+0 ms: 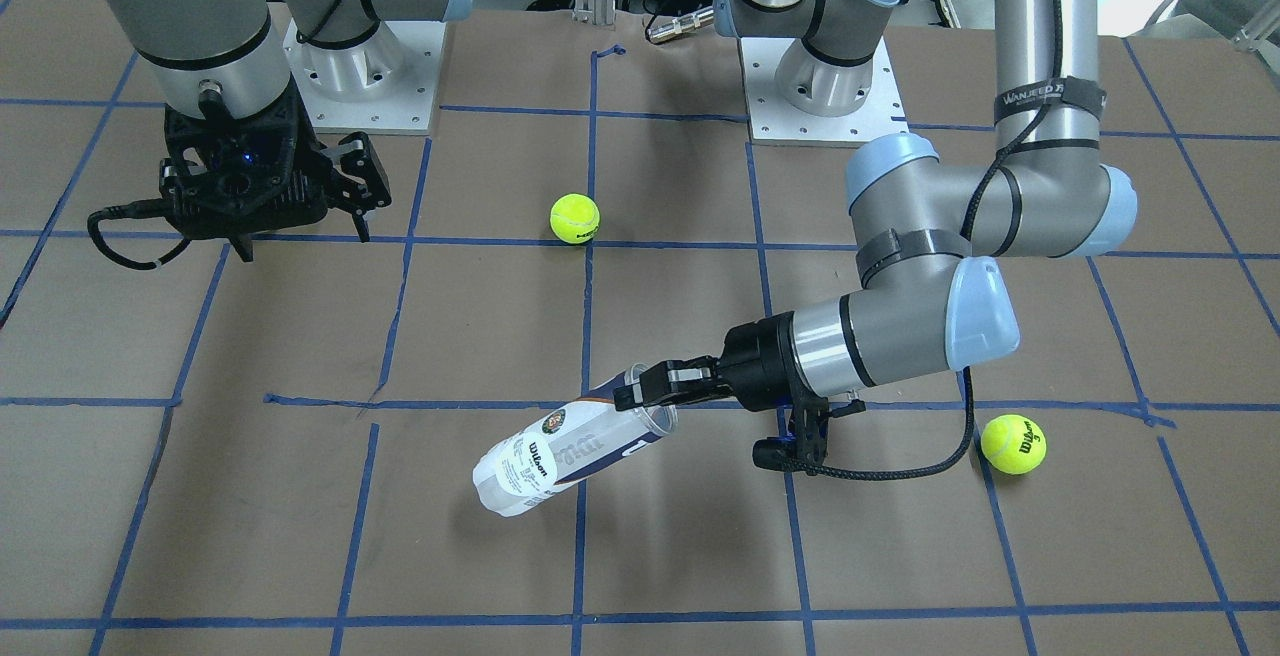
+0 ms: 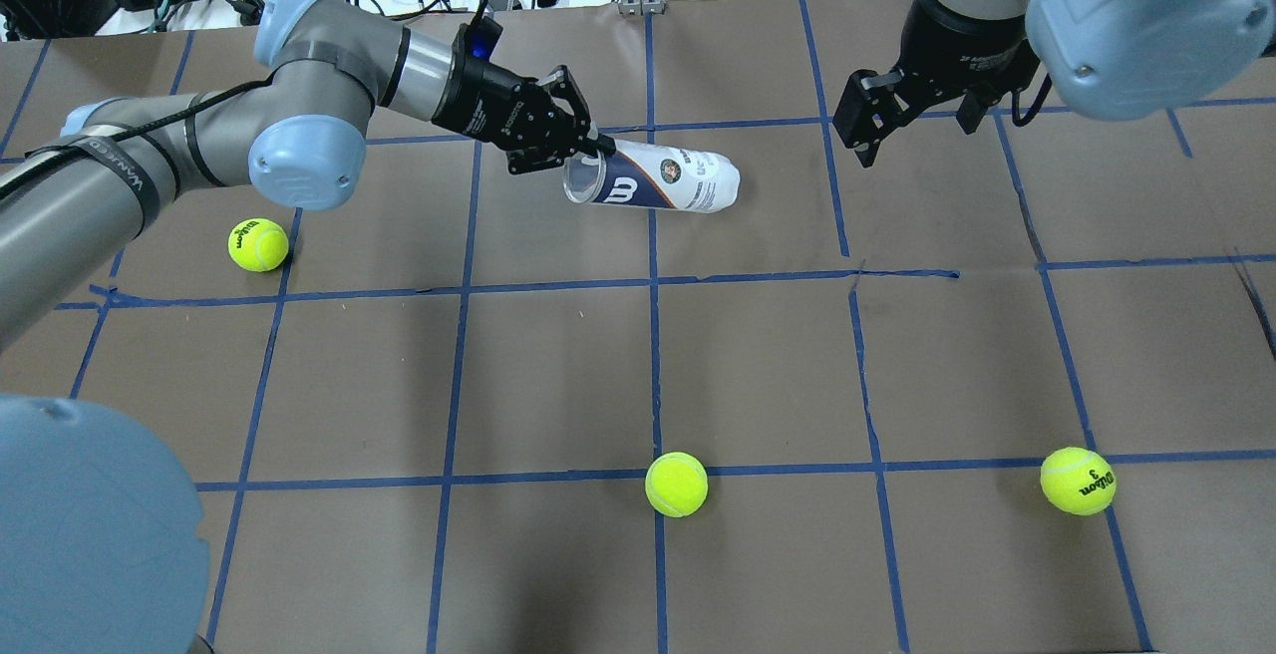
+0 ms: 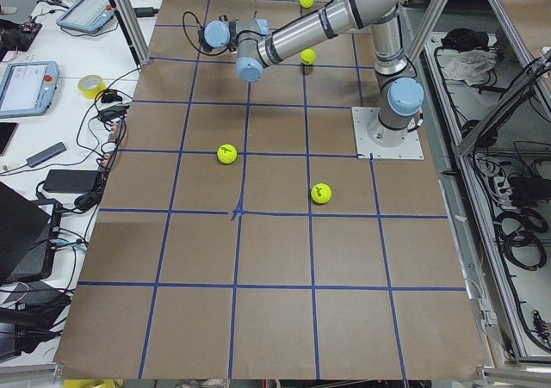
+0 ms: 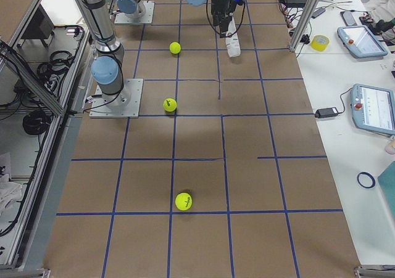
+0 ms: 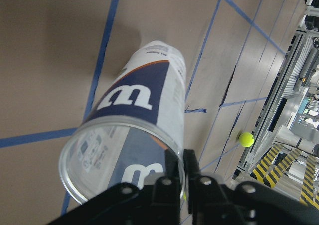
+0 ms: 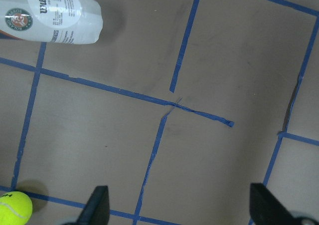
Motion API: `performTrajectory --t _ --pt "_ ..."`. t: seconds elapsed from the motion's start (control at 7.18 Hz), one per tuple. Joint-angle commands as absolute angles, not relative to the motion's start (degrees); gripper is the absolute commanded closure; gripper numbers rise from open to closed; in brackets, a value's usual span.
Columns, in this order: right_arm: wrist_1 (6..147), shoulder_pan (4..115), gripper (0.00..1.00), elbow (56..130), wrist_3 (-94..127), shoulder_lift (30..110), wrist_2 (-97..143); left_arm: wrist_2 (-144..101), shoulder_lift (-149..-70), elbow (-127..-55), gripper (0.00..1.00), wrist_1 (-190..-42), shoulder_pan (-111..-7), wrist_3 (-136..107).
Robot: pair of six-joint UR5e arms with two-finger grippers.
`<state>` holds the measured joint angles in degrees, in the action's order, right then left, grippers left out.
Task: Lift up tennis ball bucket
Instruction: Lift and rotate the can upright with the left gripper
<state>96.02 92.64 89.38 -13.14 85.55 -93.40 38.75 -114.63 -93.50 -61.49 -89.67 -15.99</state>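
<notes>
The tennis ball bucket (image 1: 565,441) is a clear can with a white and navy Wilson label and looks empty. It lies tilted, its open end raised; I cannot tell whether its closed end touches the table. My left gripper (image 1: 648,394) is shut on the rim of the open end, one finger inside and one outside, as the left wrist view (image 5: 182,167) shows. The can also shows in the overhead view (image 2: 663,182), with the left gripper (image 2: 590,149) at its rim. My right gripper (image 2: 877,124) is open and empty, hovering well to the can's right.
Five yellow-green tennis balls lie loose on the brown, blue-taped table (image 2: 758,365): one (image 2: 258,244) under the left arm, one (image 2: 676,484) at the middle front, one (image 2: 1078,481) at the front left, two at the front right. Cables and gear lie beyond the far edge.
</notes>
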Motion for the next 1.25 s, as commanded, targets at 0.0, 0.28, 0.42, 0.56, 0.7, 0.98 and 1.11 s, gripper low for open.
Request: performTrajectory --t 0.0,0.28,0.42,0.56,0.7,0.98,1.11 --pt "96.0 92.5 0.00 89.5 -13.1 85.2 -93.4 52.7 -112.6 -88.4 1.00 -57.0 -93.9 -20.7" --pt "95.9 92.5 0.00 89.6 -13.1 84.6 -93.4 65.4 -112.0 -82.6 1.00 -61.7 -97.0 -19.9" --pt "95.9 92.5 0.00 89.7 -13.1 84.6 -93.4 73.1 -112.6 -77.6 1.00 -67.8 -99.4 -18.1" --pt "95.6 92.5 0.00 89.7 -13.0 84.5 -93.6 78.9 -113.7 -72.3 1.00 -76.2 -99.8 -12.3" --pt "95.9 92.5 0.00 89.7 -13.0 84.5 -93.5 80.8 -114.6 -69.3 1.00 -83.5 -99.8 -4.8" --pt "95.1 92.5 0.00 89.8 -13.0 84.5 -93.5 86.3 -117.3 -68.6 1.00 -86.5 -99.8 -2.2" --pt "95.3 92.5 0.00 89.8 -13.0 84.5 -93.5 89.6 -119.4 -66.7 1.00 -87.0 -99.8 -2.1"
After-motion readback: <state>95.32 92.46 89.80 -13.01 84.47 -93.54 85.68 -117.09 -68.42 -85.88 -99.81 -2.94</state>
